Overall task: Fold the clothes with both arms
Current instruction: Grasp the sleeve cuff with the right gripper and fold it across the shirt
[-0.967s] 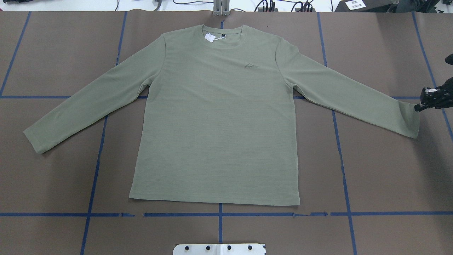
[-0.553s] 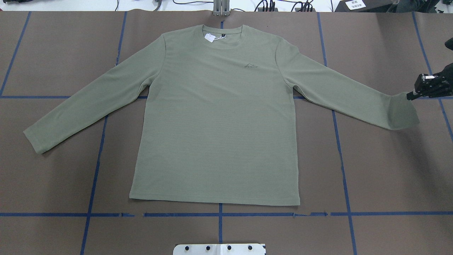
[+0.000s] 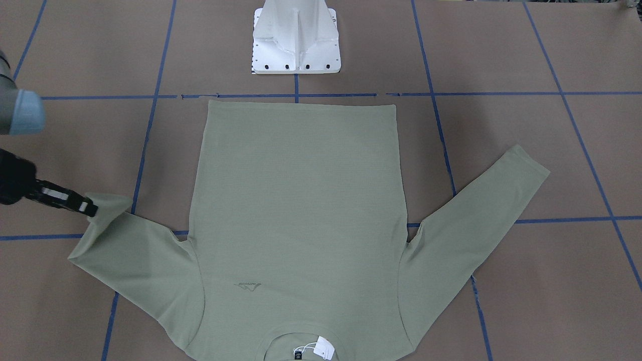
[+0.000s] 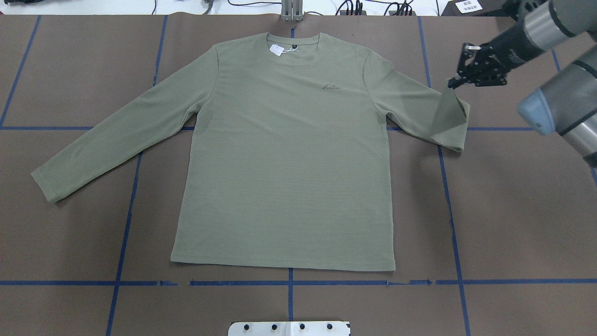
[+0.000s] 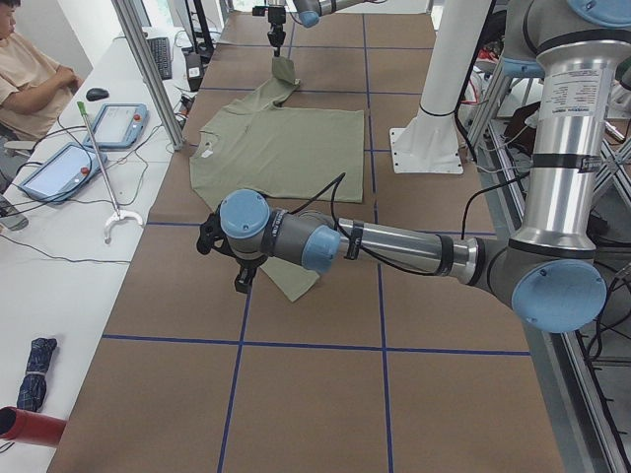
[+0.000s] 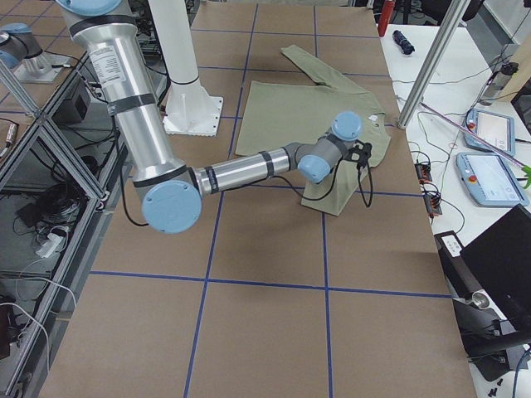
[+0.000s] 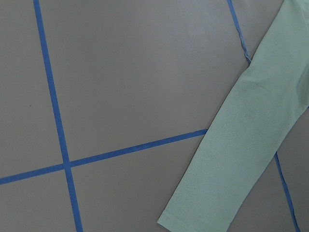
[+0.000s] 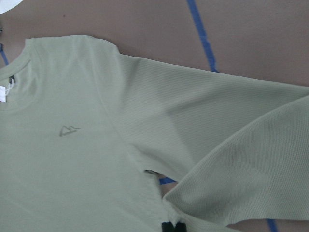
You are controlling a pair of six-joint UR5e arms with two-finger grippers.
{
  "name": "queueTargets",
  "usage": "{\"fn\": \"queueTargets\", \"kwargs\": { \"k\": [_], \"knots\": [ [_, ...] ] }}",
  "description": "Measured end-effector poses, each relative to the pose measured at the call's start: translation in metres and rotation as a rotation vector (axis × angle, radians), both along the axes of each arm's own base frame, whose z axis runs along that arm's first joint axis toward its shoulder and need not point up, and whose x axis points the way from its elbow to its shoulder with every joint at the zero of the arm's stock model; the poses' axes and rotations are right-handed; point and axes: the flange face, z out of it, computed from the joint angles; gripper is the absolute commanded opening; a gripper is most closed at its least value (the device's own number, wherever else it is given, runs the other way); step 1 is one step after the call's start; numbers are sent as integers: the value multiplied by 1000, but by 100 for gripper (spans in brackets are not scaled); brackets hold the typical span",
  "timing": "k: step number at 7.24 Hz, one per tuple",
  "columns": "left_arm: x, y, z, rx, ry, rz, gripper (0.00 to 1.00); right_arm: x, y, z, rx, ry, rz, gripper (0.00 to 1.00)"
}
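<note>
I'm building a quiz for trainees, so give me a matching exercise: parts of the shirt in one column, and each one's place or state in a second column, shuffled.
Things:
1. right sleeve
2. left sleeve
3. tag
4. logo

Places or states:
A. at the collar
B. end lifted, pinched by the right gripper
C. on the front of the shirt
D. stretched out flat on the table

Pairs: 1-B, 2-D, 3-A, 4-C.

Room around the shirt point(image 4: 284, 163)
I see wide brown mat point(image 4: 70, 242) beside both sleeves; the pedestal point(image 3: 296, 40) stands near the hem, and my right arm point(image 4: 566, 88) overhangs the right side.
</note>
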Motion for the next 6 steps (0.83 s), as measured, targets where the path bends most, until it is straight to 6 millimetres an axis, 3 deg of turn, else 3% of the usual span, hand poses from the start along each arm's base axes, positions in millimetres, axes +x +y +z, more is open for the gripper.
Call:
{"fn": "queueTargets", "kwargs": {
  "k": [1, 4, 5, 6],
  "knots": [
    [0, 0, 0, -1, 0, 1, 100, -43, -11, -67, -13, 11, 19, 0],
    [0, 0, 0, 1, 0, 0, 100, -192, -13, -219, 64, 60, 70, 0],
    [0, 0, -1, 2, 0, 0, 100, -247, -13, -264, 99, 78, 79, 0],
    [0, 0, -1, 2, 0, 1, 100, -293, -5, -286, 144, 86, 98, 0]
  ]
}}
